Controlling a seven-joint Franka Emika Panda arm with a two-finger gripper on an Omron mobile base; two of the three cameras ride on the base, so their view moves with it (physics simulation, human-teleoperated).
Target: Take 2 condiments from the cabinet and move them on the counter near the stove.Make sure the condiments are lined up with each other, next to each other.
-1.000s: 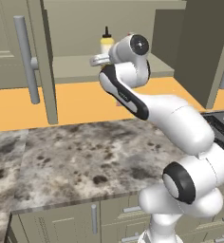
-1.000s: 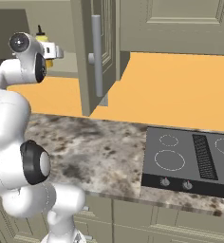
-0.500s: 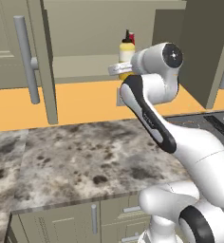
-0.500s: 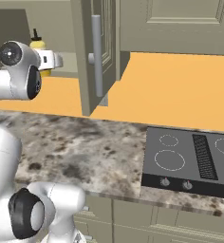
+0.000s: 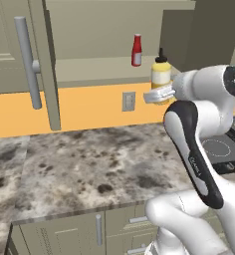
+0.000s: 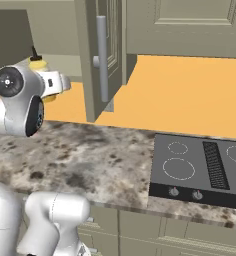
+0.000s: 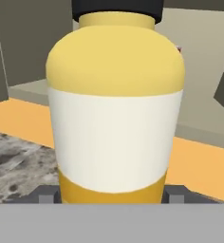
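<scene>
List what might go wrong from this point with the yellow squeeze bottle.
1. The yellow squeeze bottle with black nozzle sits between the gripper fingers, held low on its body; a fast swing may tip it.
2. The olive-grey cabinet door hangs open nearby; the arm might clip it heading toward the black glass cooktop.

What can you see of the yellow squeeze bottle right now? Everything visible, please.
The yellow squeeze bottle has a rounded yellow shoulder, a broad white label band, a darker yellow base and a black nozzle on top; it looks like smooth plastic. It stands upright, held in the gripper, whose fingertips flank its base. It hangs in the air in front of the open cabinet, above the counter, clear of the shelf where the red bottle stands.
</scene>
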